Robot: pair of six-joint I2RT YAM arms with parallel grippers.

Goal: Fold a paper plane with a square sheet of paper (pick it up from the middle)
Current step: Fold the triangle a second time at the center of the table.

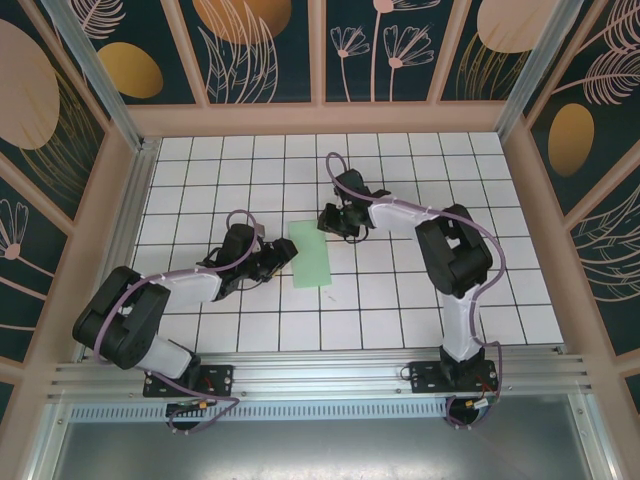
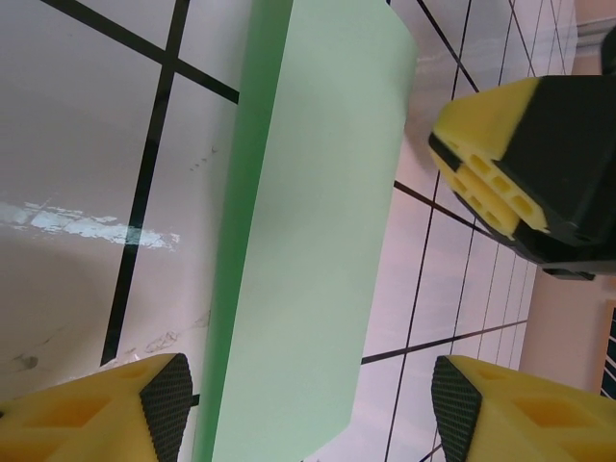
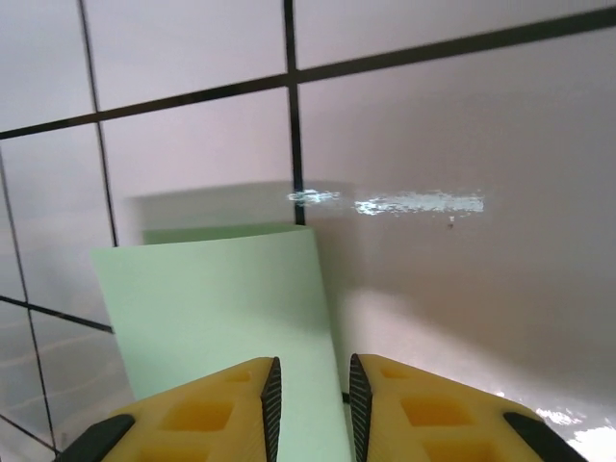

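The square sheet of paper [image 1: 312, 255], pale mint green, lies folded over into a long rectangle mid-table. In the left wrist view the paper [image 2: 308, 241] runs lengthwise between my pads, its open edges along the darker left side. My left gripper [image 1: 281, 258] [image 2: 308, 409] is open wide astride the paper's near end, its pads clear of it. My right gripper [image 1: 334, 221] [image 3: 314, 404] sits at the far end, jaws a narrow gap apart. The edge of the paper [image 3: 221, 308] passes between its pads. One of its yellow fingers [image 2: 491, 159] shows in the left wrist view.
White grid-tile table [image 1: 400, 300] inside a walled booth; wood-framed, dark patterned side walls [image 1: 95, 250] left and right. A metal rail [image 1: 320, 375] runs along the near edge by the arm bases. Open tiles lie around the paper.
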